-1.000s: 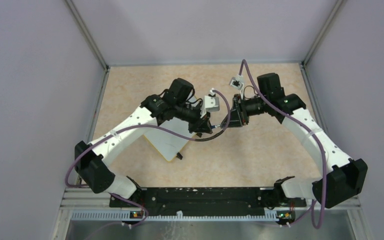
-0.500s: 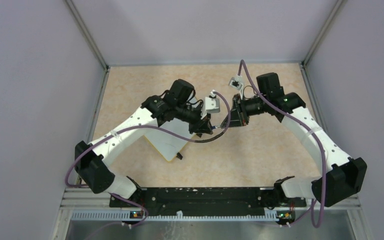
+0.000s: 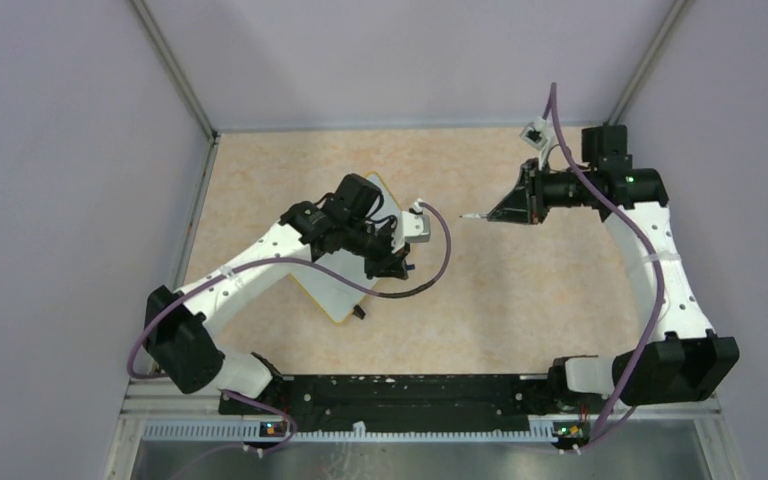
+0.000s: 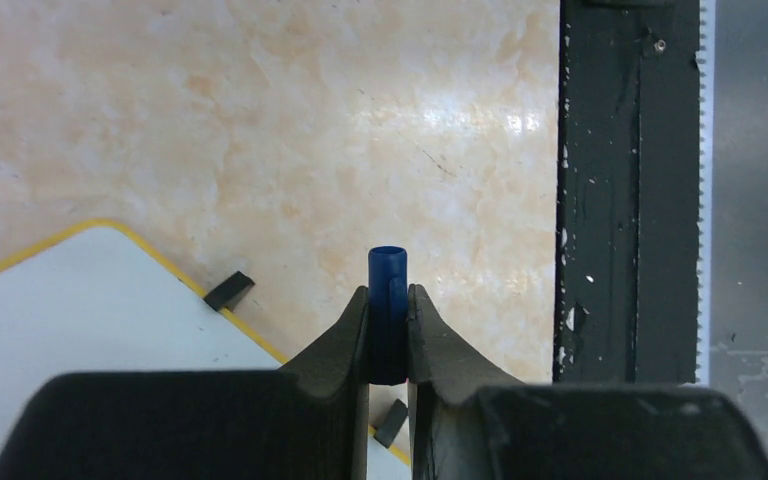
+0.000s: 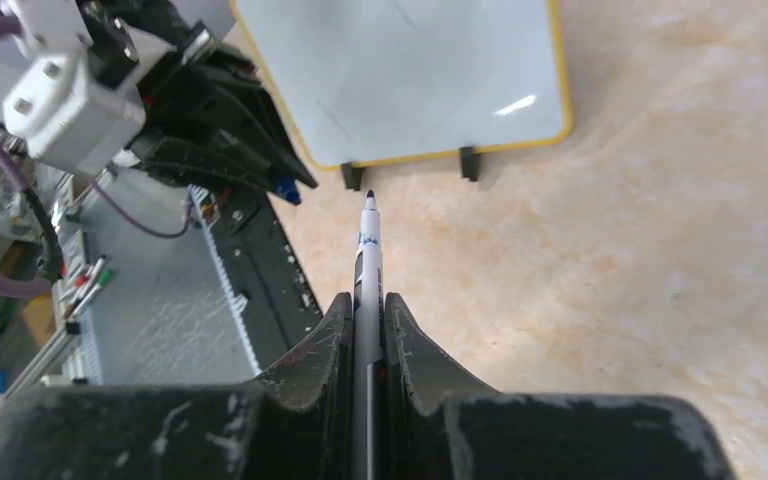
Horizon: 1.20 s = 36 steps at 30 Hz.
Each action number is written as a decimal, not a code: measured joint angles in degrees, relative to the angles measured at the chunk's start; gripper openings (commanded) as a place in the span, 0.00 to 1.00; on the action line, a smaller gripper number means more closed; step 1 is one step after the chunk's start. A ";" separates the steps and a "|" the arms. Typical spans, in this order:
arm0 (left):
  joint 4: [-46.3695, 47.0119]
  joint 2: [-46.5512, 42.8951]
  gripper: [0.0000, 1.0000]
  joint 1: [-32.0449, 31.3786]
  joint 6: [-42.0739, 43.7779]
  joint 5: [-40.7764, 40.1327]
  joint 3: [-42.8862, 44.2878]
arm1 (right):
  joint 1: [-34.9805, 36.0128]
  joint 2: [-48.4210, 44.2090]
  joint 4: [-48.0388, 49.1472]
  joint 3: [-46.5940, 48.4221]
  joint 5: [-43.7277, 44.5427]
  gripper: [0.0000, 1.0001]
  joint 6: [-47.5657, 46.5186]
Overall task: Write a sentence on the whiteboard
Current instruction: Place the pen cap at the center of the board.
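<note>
1. A second ago the two grippers met tip to tip above the middle of the table (image 3: 520,290). Now they are well apart, and the right arm has swung back toward the right wall.
2. The left gripper (image 4: 388,300) has narrow jaws clamped on a blue marker cap (image 4: 387,275). The right gripper (image 5: 368,305) is pinched tight on the uncapped marker (image 5: 368,250), blue tip forward.
3. Judged from this, the marker is ready but writing has not begun. The whiteboard (image 5: 410,80) lies on the table left of centre, its visible face blank.
4. Its yellow rim and black clip feet (image 5: 469,162) face bare tabletop, leaving an open approach for the marker. The left arm overhangs the board and probably must clear. The black rail (image 4: 625,200) bounds the near edge.
</note>
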 measured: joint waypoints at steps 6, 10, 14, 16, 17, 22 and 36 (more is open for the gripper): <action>-2.51 0.33 0.00 -0.68 1.25 1.38 -0.79 | -4.90 -0.02 -2.43 3.50 -0.13 0.00 -3.08; -1.01 2.78 0.00 -3.21 1.20 1.62 -2.73 | -5.33 -0.24 -0.44 0.42 0.22 0.00 -2.43; 1.49 6.60 0.00 -6.40 0.96 0.28 -5.49 | -5.73 -0.39 2.93 -4.33 1.73 0.00 -0.90; 2.97 8.66 0.00 -7.78 0.92 -0.96 -6.56 | -5.92 -0.39 4.24 -5.57 2.36 0.00 -0.37; 3.87 9.60 0.00 -8.39 0.92 -1.73 -7.06 | -5.92 -0.39 4.90 -6.05 2.67 0.00 -0.04; 6.45 13.73 0.00 -10.03 0.96 -6.05 -7.74 | -7.32 -0.39 9.22 -8.00 3.10 0.00 1.44; 9.55 20.63 0.06 -12.33 1.51 -12.52 -8.13 | -7.56 0.90 14.56 -12.39 3.10 0.00 2.47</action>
